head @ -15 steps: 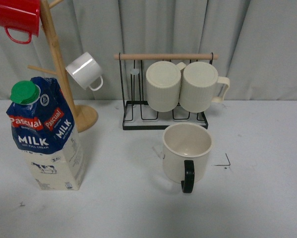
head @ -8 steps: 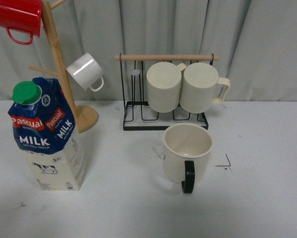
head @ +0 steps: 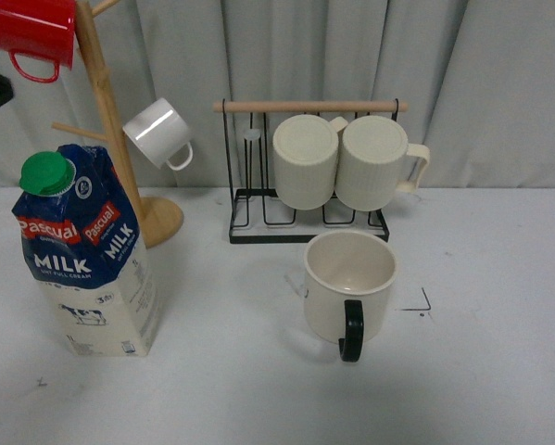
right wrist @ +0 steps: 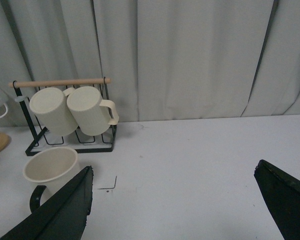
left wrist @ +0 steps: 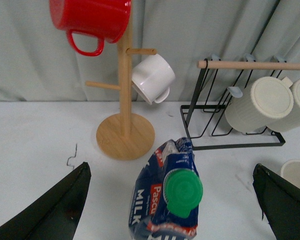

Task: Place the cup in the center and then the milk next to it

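The cup (head: pixel 349 283), cream-white with a black handle turned toward me, stands upright on the centre (head: pixel 409 283), just left of a black corner mark (head: pixel 421 301). The milk (head: pixel 82 255), a blue and cream carton with a green cap (head: pixel 46 172), stands apart at the table's left. In the left wrist view my left gripper (left wrist: pixel 171 165) hangs open above the milk (left wrist: pixel 162 200), one finger on each side and not touching it. My right gripper (right wrist: pixel 175 166) is open over bare table, with the cup (right wrist: pixel 49 167) beside one of its fingers (right wrist: pixel 64 210).
A wooden mug tree (head: pixel 106 120) behind the milk carries a red mug (head: pixel 31 32) and a small white mug (head: pixel 158 133). A black wire rack (head: pixel 305 222) behind the cup holds two ribbed cream mugs (head: pixel 307 159). A grey curtain closes off the back.
A dark part of my left arm has come into the front view at the upper left edge. The cup and the milk have not moved.
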Robot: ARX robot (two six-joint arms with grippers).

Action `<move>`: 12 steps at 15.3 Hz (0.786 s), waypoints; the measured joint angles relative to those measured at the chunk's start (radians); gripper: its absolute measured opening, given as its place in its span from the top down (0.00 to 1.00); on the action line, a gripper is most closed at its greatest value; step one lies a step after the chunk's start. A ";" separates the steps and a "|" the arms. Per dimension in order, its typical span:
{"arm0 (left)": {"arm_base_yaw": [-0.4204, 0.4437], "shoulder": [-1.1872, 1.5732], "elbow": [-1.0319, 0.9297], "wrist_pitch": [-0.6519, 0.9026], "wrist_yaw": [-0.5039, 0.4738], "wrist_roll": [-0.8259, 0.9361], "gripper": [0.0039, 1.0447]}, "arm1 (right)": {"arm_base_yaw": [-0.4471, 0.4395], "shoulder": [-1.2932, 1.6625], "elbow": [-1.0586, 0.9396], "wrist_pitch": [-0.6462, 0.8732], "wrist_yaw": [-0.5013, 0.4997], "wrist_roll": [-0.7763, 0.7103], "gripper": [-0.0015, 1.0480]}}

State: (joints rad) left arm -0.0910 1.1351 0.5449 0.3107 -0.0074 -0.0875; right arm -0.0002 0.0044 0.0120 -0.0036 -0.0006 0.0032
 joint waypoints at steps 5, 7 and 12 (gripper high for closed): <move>-0.001 0.225 0.069 0.077 0.057 0.025 0.06 | 0.000 0.000 0.000 0.000 0.000 0.000 0.06; -0.001 0.280 0.105 0.101 0.056 0.044 0.06 | 0.000 0.000 0.000 0.000 0.000 0.000 0.06; -0.020 0.418 0.132 0.128 0.027 0.091 0.06 | 0.000 0.000 0.000 0.000 0.000 0.000 0.06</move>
State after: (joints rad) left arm -0.1112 1.5536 0.6769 0.4389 0.0200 0.0036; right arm -0.0002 0.0044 0.0120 -0.0036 -0.0006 0.0032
